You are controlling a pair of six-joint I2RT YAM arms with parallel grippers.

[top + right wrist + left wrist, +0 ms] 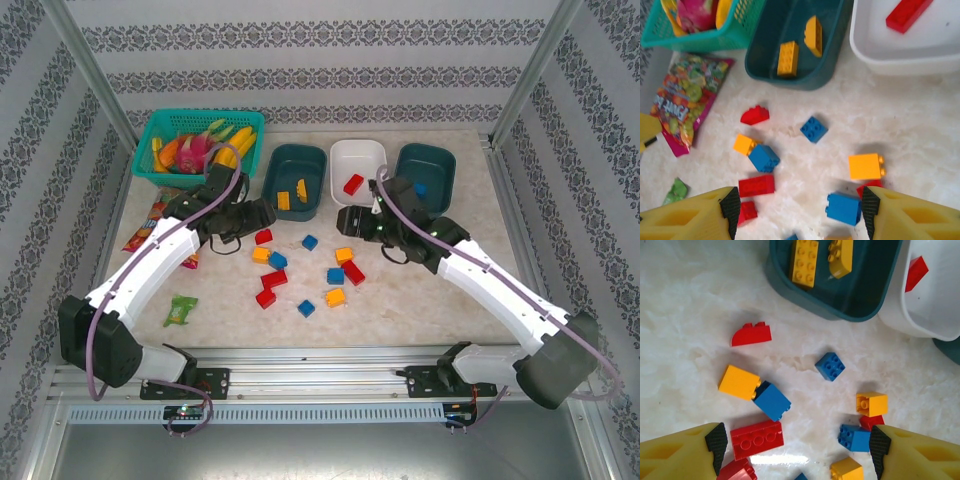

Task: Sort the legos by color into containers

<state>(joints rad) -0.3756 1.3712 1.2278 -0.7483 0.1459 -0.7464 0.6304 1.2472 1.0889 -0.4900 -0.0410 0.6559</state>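
Between the arms, most legos lie loose on the table; a few sit in the containers, perhaps one blue far right. Left gripper and right gripper hover spread, empty.

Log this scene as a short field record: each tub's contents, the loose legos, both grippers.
left teal tub: two yellow legos
white tub: one red lego
right teal tub: one blue lego, beside the arm
loose legos: red, blue and yellow, scattered on the table
left gripper: open, empty, above the loose legos
right gripper: open, empty, above the loose legos
off-task: mesh basket of toy fruit; snack bag
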